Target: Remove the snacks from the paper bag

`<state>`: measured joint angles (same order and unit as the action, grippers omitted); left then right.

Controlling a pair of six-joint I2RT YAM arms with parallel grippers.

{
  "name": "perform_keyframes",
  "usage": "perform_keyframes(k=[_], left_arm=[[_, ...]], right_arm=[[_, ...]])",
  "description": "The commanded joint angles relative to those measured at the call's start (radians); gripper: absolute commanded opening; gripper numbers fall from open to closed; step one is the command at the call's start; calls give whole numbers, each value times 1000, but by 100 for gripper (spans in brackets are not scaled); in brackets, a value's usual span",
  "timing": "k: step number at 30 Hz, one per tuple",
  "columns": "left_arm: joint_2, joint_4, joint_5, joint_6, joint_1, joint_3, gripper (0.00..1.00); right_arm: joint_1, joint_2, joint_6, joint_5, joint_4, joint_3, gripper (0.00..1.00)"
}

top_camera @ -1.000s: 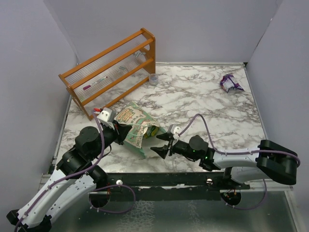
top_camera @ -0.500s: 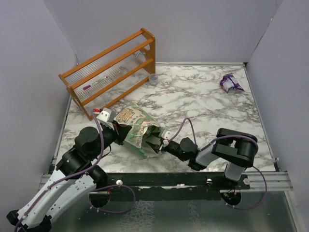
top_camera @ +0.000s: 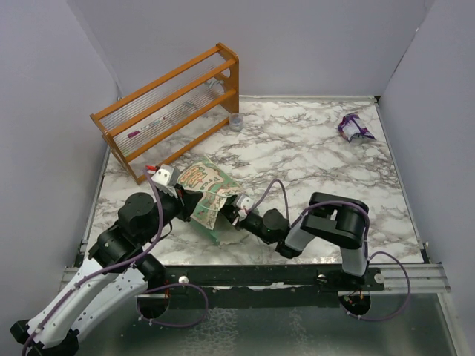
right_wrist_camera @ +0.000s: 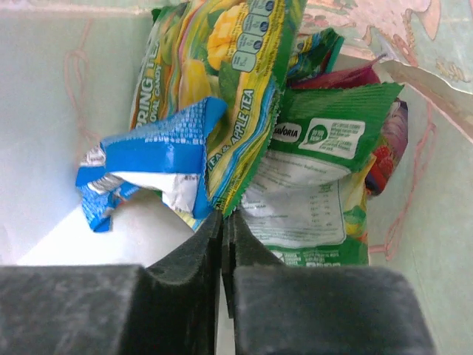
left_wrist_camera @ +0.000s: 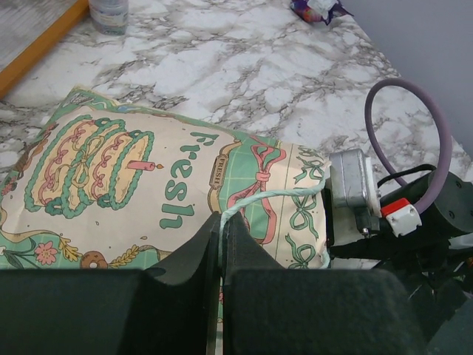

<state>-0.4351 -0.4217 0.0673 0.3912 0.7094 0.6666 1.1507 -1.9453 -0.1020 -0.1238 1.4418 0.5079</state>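
Yellow-green packet (right_wrist_camera: 236, 81) lies straight ahead, its edge pinched in the right jaws; left jaws clamp the cord handle (left_wrist_camera: 281, 195) of the paper bag (left_wrist_camera: 111, 163).

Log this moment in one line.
left gripper: shut on cord handle of green paper bag | right gripper: inside bag, shut on yellow-green foil packet

Overhead: light is bright, even, from above; soft short shadows lie on the white, grey-veined marble tabletop (top_camera: 312, 156).
Left wrist: you see the green printed paper bag (left_wrist_camera: 148, 177) sharp and evenly lit.
Right wrist: the bag's cream inside washes out; the yellow-green foil packet (right_wrist_camera: 229, 89) shows mild sheen; the black right gripper (right_wrist_camera: 222, 222) looks dark and soft.
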Motion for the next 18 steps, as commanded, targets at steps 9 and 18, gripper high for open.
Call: perform_keyframes(k=[9,18], left_arm=[[7,8,38,3,1,5,0],[51,8,74,8,2,1,0]], right_arm=[[2,188,122,-49,-118,-32,1],[3,455,256,104,-322,-157,2]])
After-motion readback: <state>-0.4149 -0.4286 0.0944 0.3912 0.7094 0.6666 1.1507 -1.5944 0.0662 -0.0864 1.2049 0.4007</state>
